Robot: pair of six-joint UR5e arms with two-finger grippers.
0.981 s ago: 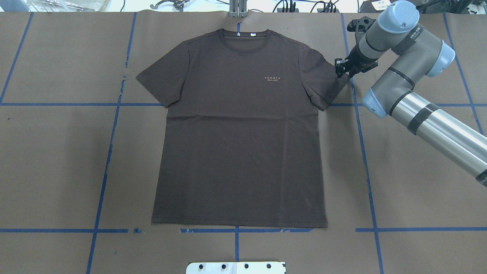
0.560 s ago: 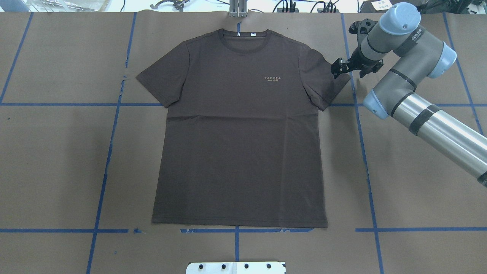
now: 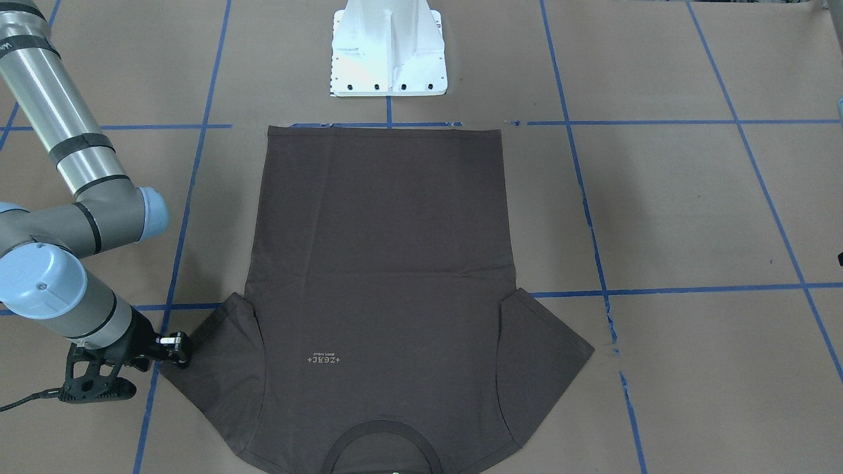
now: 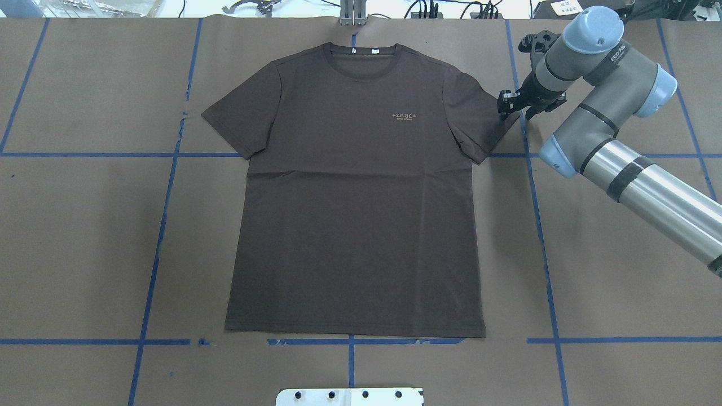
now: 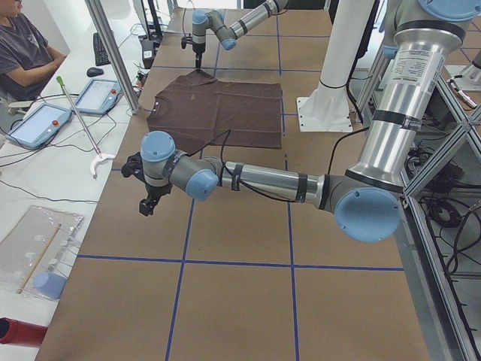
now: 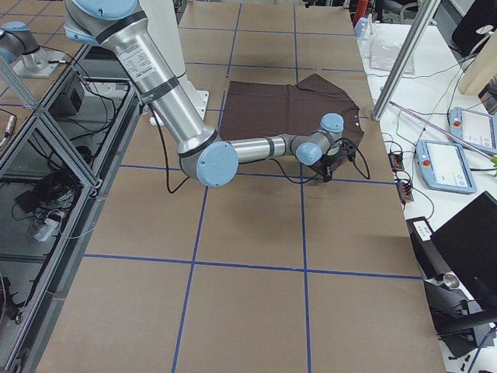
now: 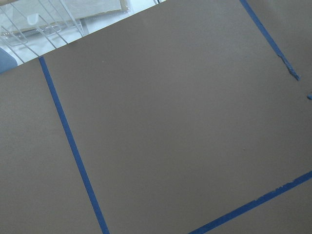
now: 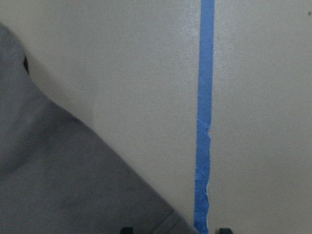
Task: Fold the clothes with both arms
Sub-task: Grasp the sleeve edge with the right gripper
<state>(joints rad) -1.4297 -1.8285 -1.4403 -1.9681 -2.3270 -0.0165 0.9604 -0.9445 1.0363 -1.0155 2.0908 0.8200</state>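
You are looking at a table [image 4: 84, 225] covered in brown paper and gridded with blue tape [image 8: 204, 122]. The dark brown-grey T-shirt [image 4: 355, 225] lies flat and face up in the middle of it, both sleeves spread, its hem toward the white pedestal base [image 3: 388, 59] and its collar at the far edge.

The right arm [image 4: 648, 186] reaches in from your right in the overhead view, with its wrist bent down at the tip of the shirt's sleeve [image 4: 479, 124] on that side. The left arm [image 5: 270, 180] stretches out high over bare paper, well apart from the shirt.

The right gripper [image 4: 503, 105] sits at the outer corner of that sleeve. In its wrist view the jaws stand apart, with the sleeve's hem corner lying between them, just beside a tape line. The left gripper [image 5: 147, 204] points down above the paper, and you cannot tell from the side view how wide it stands.

A small pale logo [image 4: 405, 116] marks the chest, and a white neck tag [image 4: 374, 51] shows inside the collar.
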